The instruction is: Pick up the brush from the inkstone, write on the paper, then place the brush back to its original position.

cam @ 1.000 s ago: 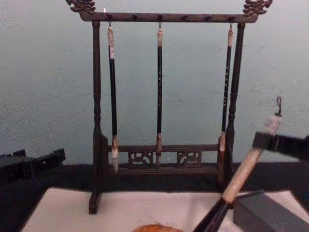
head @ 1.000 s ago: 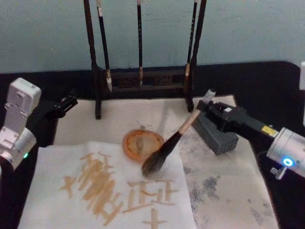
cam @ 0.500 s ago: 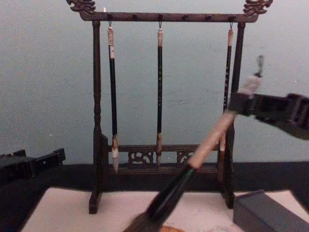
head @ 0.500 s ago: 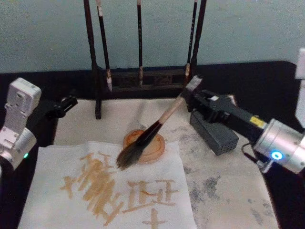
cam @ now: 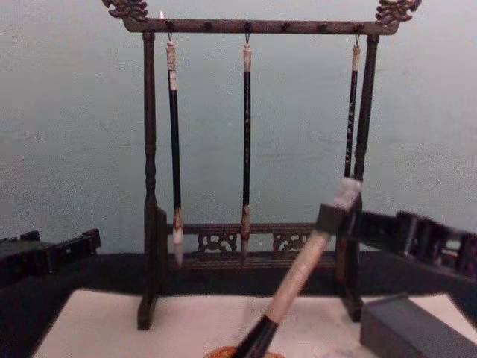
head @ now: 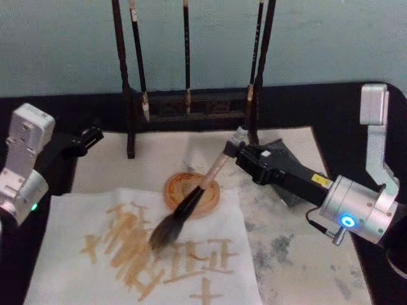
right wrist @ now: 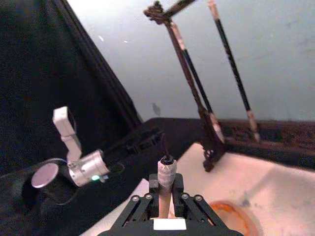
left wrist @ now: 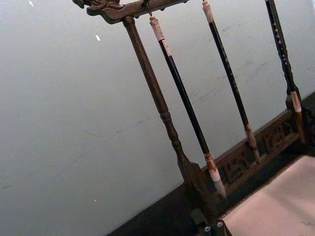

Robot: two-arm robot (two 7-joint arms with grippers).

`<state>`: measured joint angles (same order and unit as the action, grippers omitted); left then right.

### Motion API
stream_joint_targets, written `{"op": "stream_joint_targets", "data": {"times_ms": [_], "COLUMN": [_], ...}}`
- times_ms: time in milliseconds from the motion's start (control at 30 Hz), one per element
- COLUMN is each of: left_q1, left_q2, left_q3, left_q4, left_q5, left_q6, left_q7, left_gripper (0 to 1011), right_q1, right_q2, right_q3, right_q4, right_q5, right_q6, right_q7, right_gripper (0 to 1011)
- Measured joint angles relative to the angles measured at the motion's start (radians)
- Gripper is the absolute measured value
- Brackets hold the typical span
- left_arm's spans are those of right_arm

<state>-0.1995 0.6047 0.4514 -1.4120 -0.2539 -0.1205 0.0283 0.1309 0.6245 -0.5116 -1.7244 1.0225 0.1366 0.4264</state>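
The right pincer point(head: 234, 151) grips the pale top end of the brush point(head: 198, 189), just right of centre. The brush slants down-left across an orange dish point(head: 178, 194), with its bristles over the paper point(head: 70, 222) at lower left. It looks light, with a stiff shaft and a soft tip. Held this high, small tilts probably swing the tip widely, so it needs only gentle pressure. The left pincer point(head: 89, 136) sits parked at the left edge.

Beige-and-black brush point(head: 197, 190), off-white paper point(head: 70, 222) with tan strokes
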Motion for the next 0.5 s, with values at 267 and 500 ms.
{"op": "stream_joint_targets", "data": {"times_ms": [267,500], "left_q1": [0.0,0.0], "left_q2": [0.0,0.0], "left_q3": [0.0,0.0], "left_q4": [0.0,0.0], "left_q5": [0.0,0.0], "left_q6": [0.0,0.0], "left_q7": [0.0,0.0], "left_gripper": [1002,1000], "right_q1": [-0.019,-0.041], "right_q2": [0.012,0.033], "right_q3": [0.015,0.054], "right_q4": [0.029,0.031], "right_q5": [0.003,0.023], "right_q6": [-0.005,-0.018], "right_q7": [-0.004,-0.01], "right_gripper": [161,161]}}
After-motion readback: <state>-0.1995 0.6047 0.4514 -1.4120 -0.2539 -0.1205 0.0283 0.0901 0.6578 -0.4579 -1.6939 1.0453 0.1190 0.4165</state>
